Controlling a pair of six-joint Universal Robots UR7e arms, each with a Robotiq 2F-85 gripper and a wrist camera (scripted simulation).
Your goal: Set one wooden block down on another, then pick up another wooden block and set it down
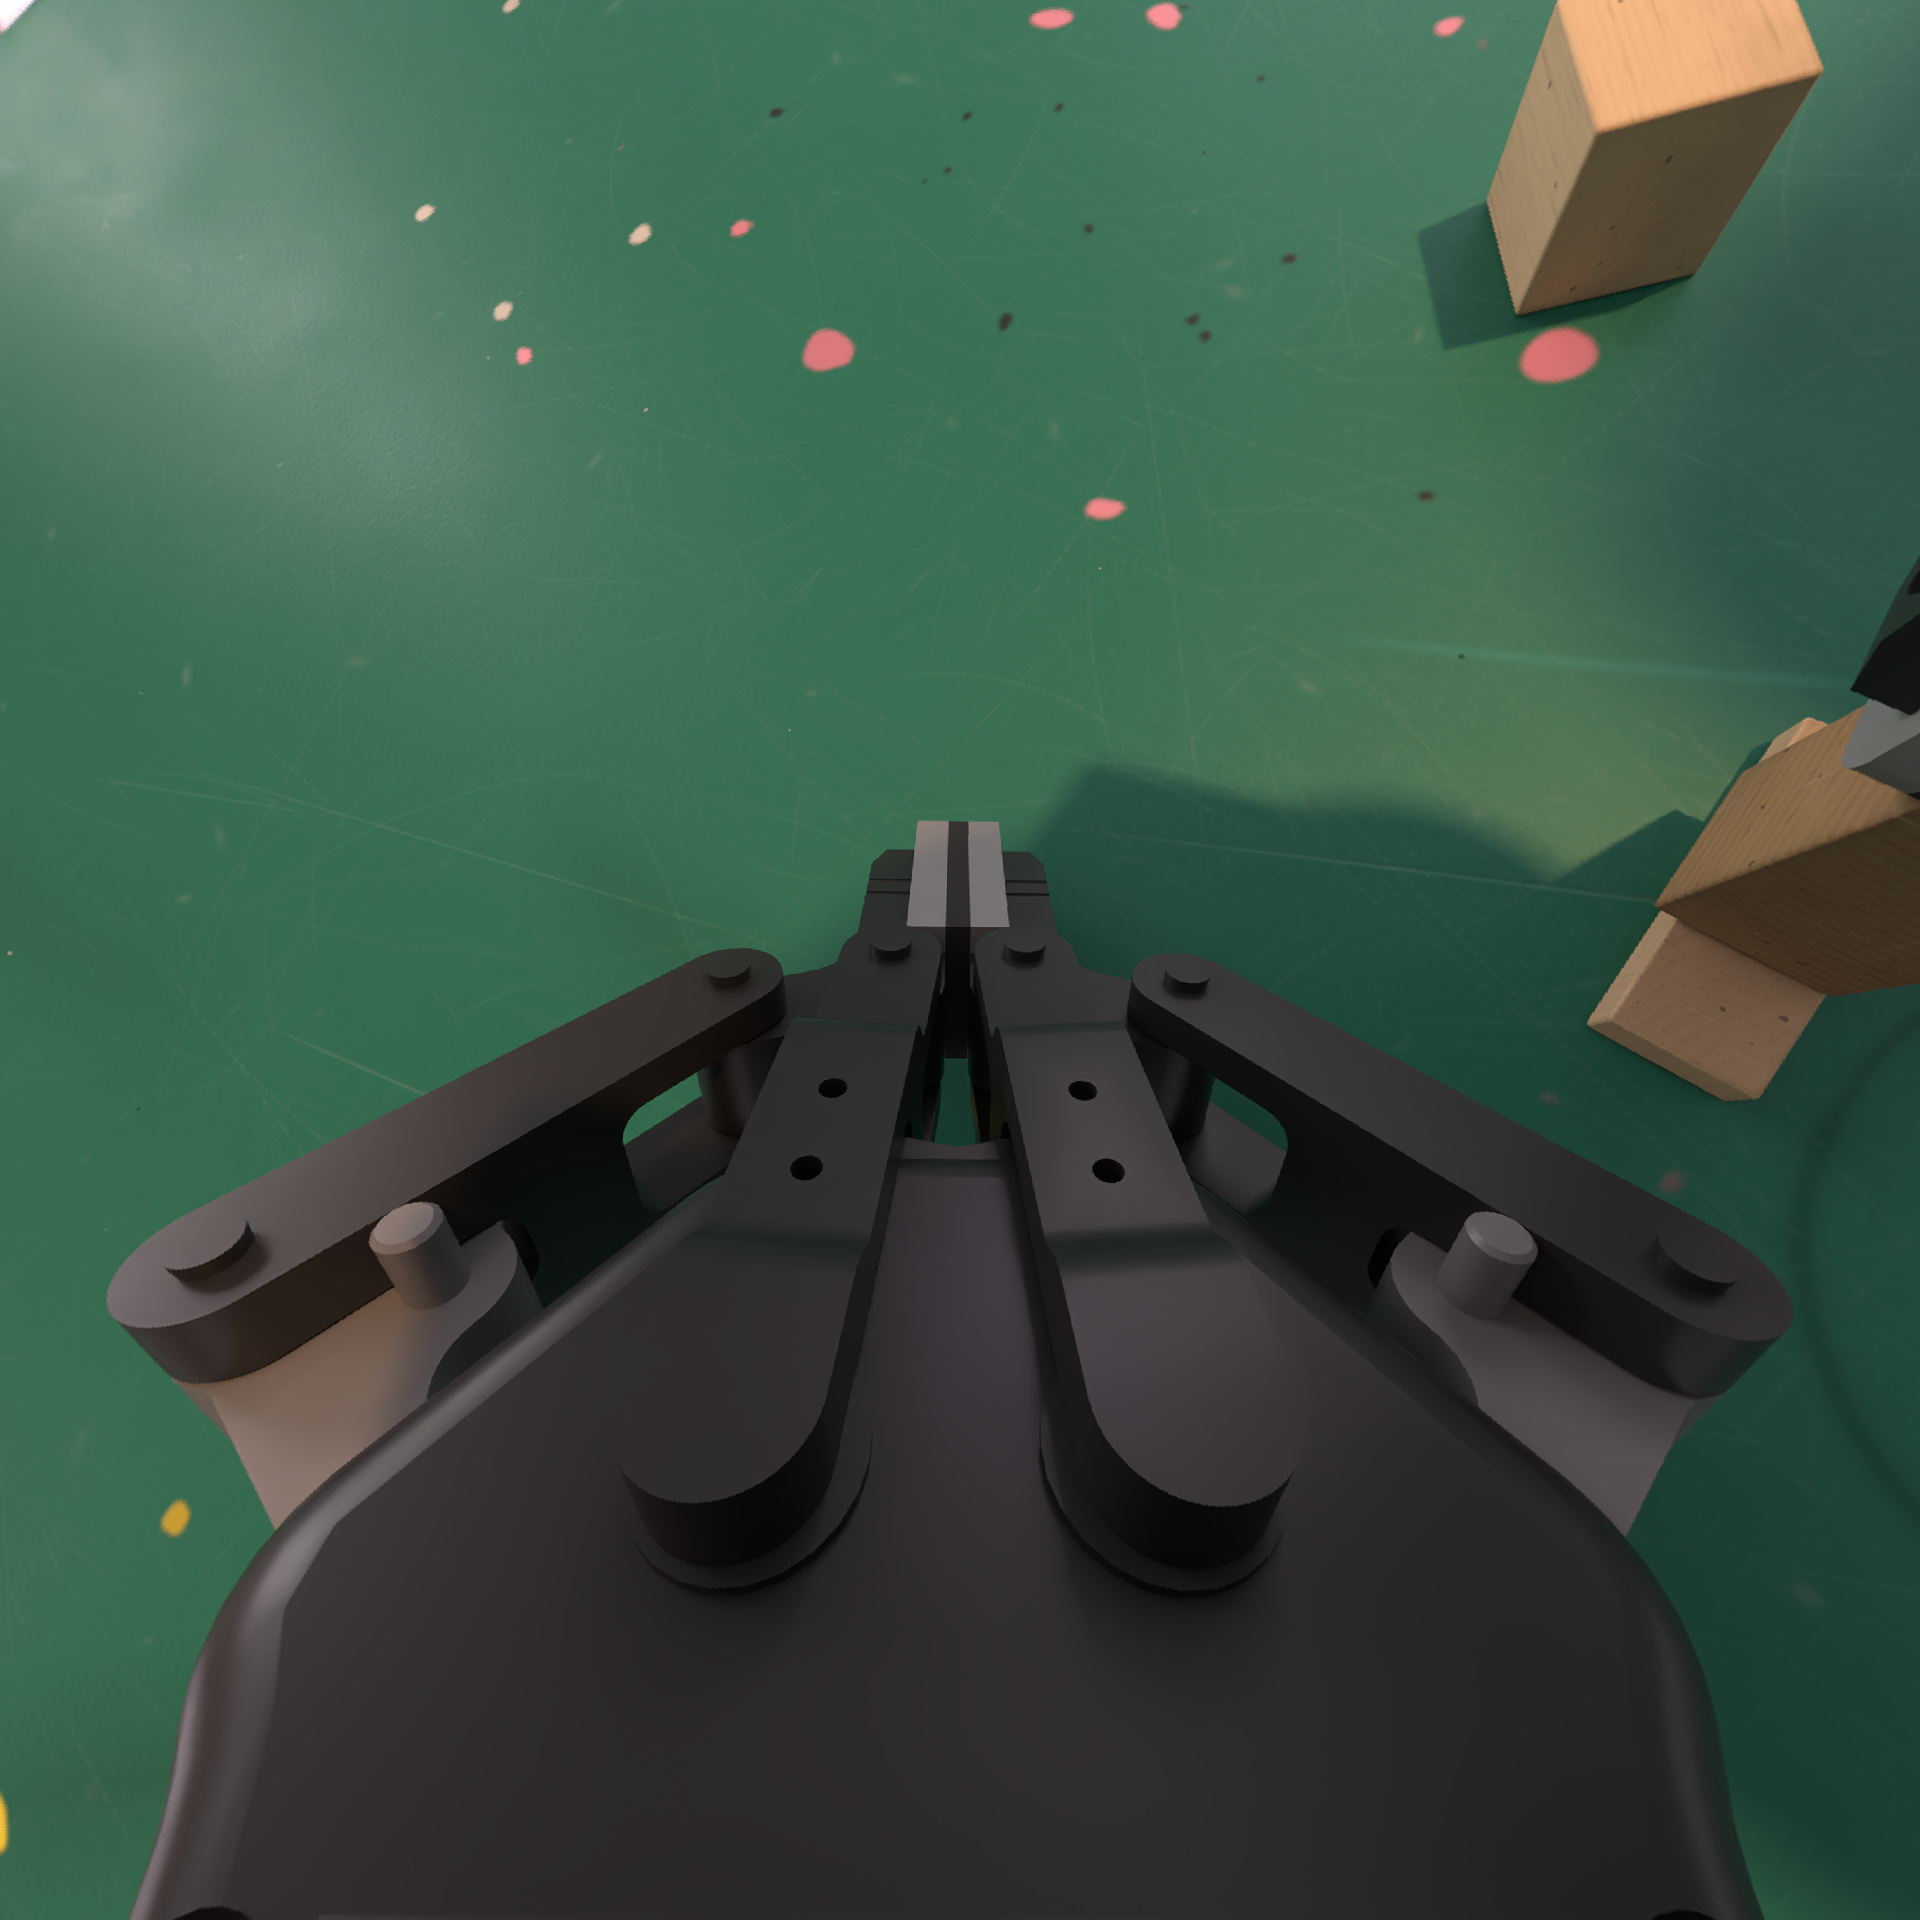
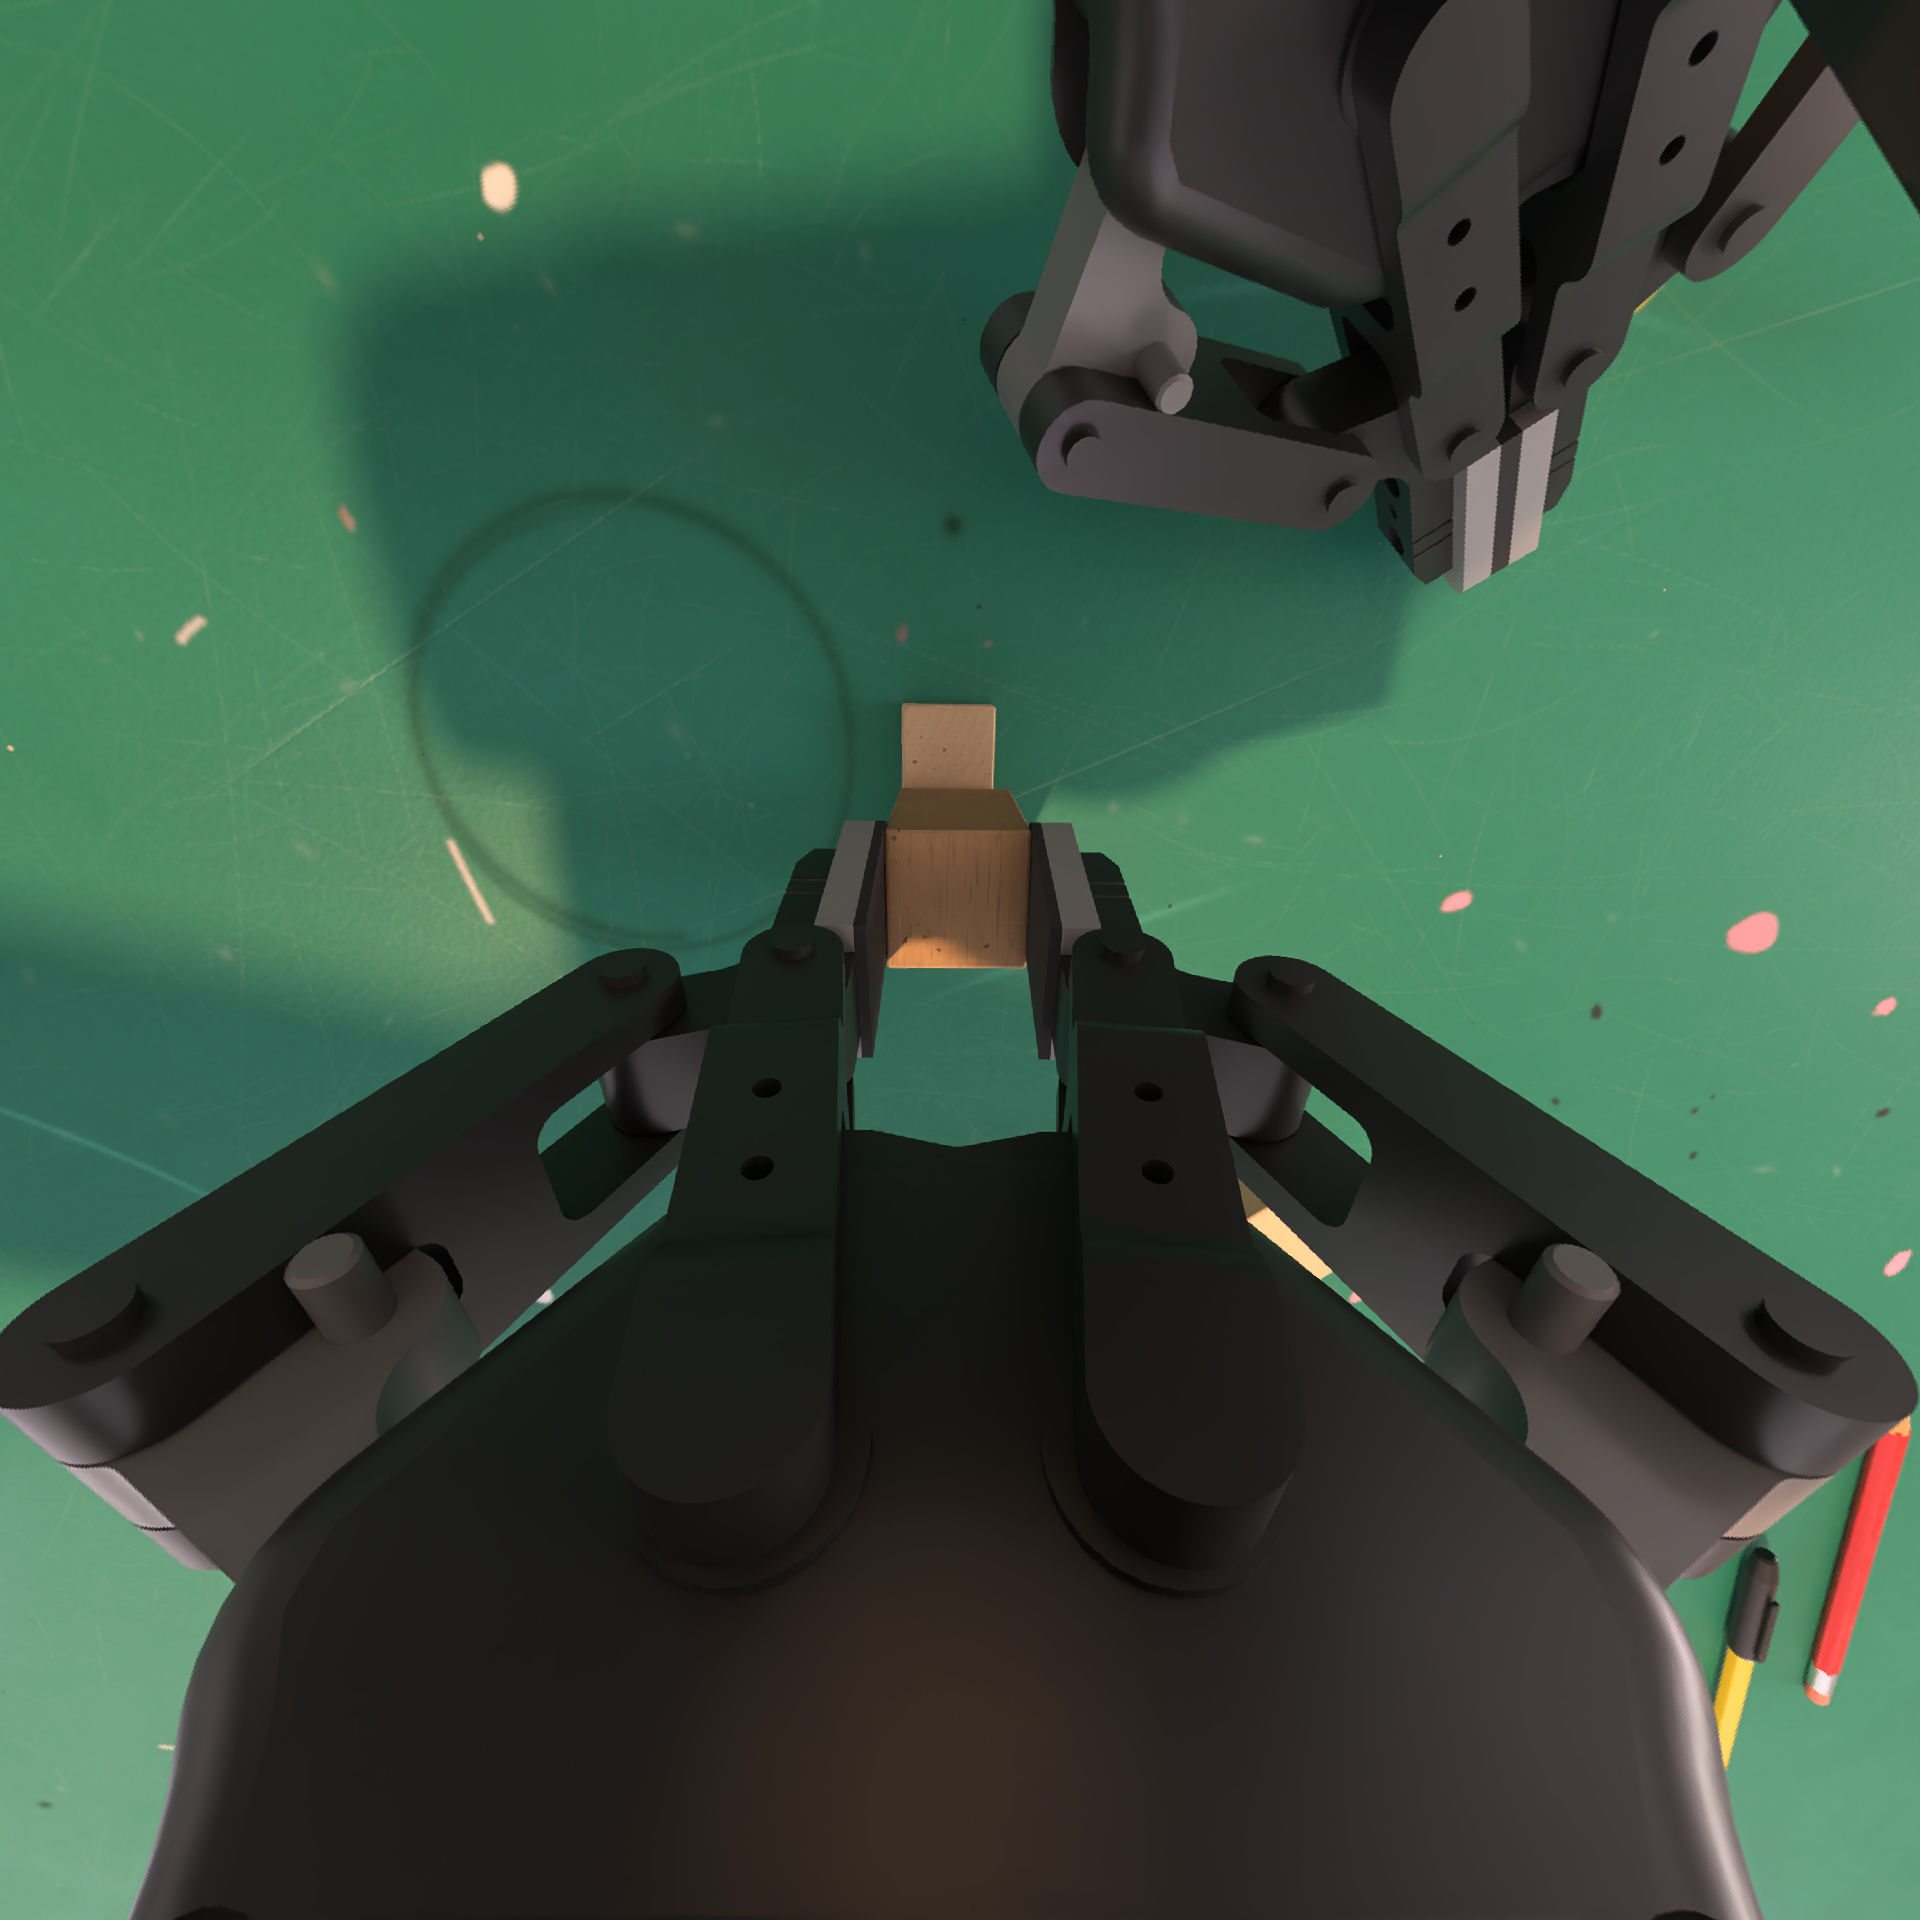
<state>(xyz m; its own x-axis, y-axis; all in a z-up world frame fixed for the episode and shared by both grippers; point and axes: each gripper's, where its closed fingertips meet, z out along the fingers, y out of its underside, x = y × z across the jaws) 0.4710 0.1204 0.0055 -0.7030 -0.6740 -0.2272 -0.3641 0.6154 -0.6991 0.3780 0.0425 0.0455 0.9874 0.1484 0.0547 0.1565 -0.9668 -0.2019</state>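
Note:
My right gripper (image 2: 956,868) is shut on a small wooden block (image 2: 954,904), with a pad against each side. A second wooden block (image 2: 948,743) lies on the green mat just beyond and under it. In the left wrist view the held block (image 1: 1813,883) rests crosswise on that lower block (image 1: 1704,1013), with a right finger (image 1: 1886,743) on top. A third, taller wooden block (image 1: 1642,156) stands upright at the far right. My left gripper (image 1: 957,868) is shut and empty above bare mat; it also shows in the right wrist view (image 2: 1496,520).
The green mat (image 1: 520,623) is speckled with pink and pale paint spots. A thin drawn circle (image 2: 623,717) marks the mat left of the blocks. A red pencil (image 2: 1860,1579) and a yellow-and-black pen (image 2: 1745,1652) lie at the right wrist view's lower right.

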